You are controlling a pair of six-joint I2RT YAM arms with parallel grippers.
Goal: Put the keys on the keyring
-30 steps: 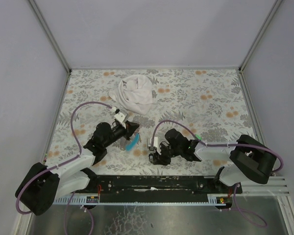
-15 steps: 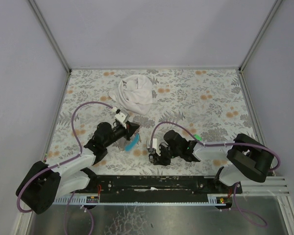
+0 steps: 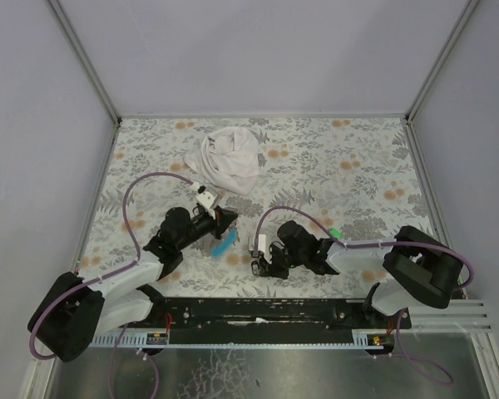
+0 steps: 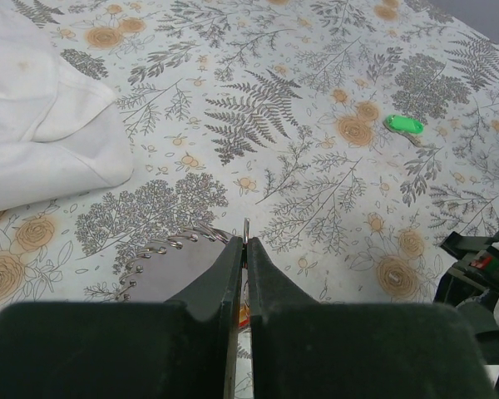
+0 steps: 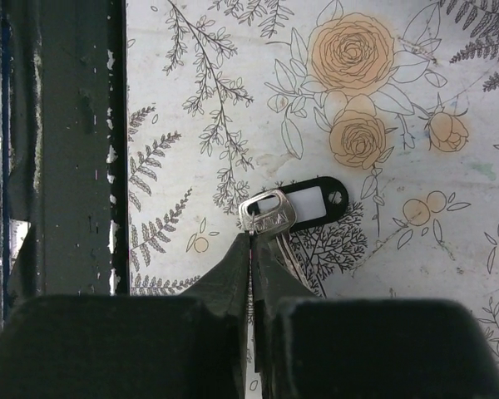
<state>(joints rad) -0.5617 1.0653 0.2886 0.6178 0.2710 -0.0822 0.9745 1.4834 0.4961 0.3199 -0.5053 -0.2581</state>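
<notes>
In the left wrist view my left gripper [image 4: 246, 241] is shut on the thin metal keyring [image 4: 246, 226], seen edge-on between the fingertips. Its grey strap [image 4: 162, 268] lies just left of them. The light-blue piece [image 3: 224, 245] hangs below my left gripper [image 3: 229, 219]. A green key [image 4: 405, 125] lies alone on the cloth to the right, also visible from above as the green key [image 3: 336, 233]. My right gripper [image 5: 251, 241] is shut at the head of a silver key [image 5: 268, 214], which has a black tag [image 5: 312, 199] with a white label.
A crumpled white cloth [image 3: 229, 162] lies at the back centre of the flowered table cover [image 3: 358, 166]. The dark rail [image 5: 62, 166] at the table's near edge runs close beside my right gripper [image 3: 259, 266]. Grey walls enclose the table on three sides.
My right gripper's jaws have closed on the silver key and the arm has shifted slightly. The left gripper stays shut on the keyring in the same place.
</notes>
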